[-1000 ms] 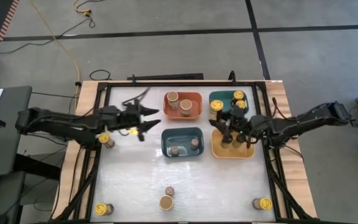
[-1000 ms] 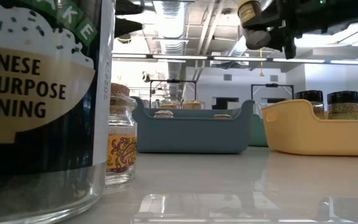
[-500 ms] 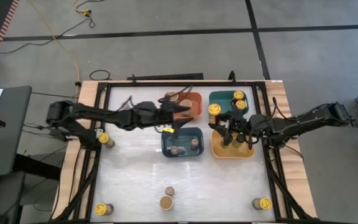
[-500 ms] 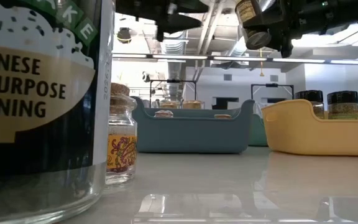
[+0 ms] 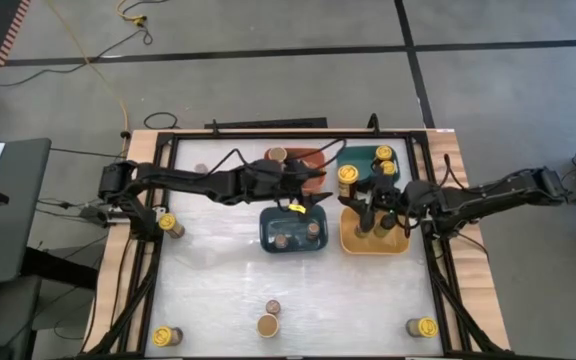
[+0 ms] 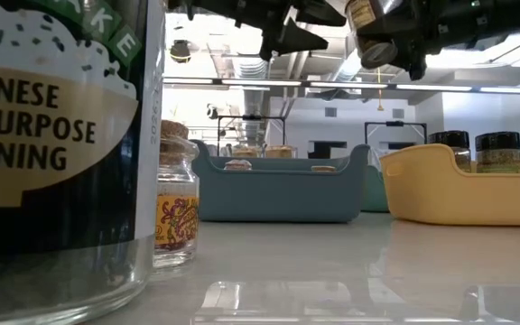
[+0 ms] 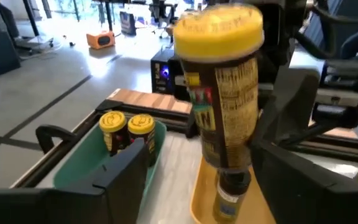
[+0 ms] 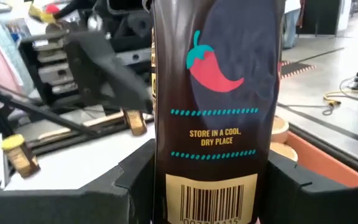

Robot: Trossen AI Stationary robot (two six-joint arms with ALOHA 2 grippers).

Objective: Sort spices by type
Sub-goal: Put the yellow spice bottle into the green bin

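A spice jar with a yellow lid (image 5: 346,177) and a dark chilli label (image 8: 213,93) is held in my right gripper (image 5: 365,203), above the near end of the teal bin (image 5: 363,157) and the far end of the yellow bin (image 5: 373,243). It also shows in the left wrist view (image 7: 219,93) and at the top of the low view (image 6: 368,25). My left gripper (image 5: 315,191) is open and empty just to the left of the jar. Its fingers (image 7: 126,168) point at the jar without touching it. My right gripper pinches the jar's body (image 8: 166,174) between its two fingers (image 8: 288,180), one on either side. The fingers come from the table's right. The jar is lifted clear, lid up and somewhat tilted.
The teal bin holds two yellow-lid jars (image 7: 126,127). The yellow bin holds dark-top jars (image 6: 477,149), the orange bin (image 5: 313,160) tan-lid jars, the blue bin (image 5: 293,231) small brown-top jars. Loose jars stand at the left edge (image 5: 171,224) and near edge (image 5: 267,325), (image 5: 424,327).
My left arm has swept from the table's left side toward its right, past the orange bin, and its gripper now stands beside the held jar. My right gripper and the jar have stayed about where they were.
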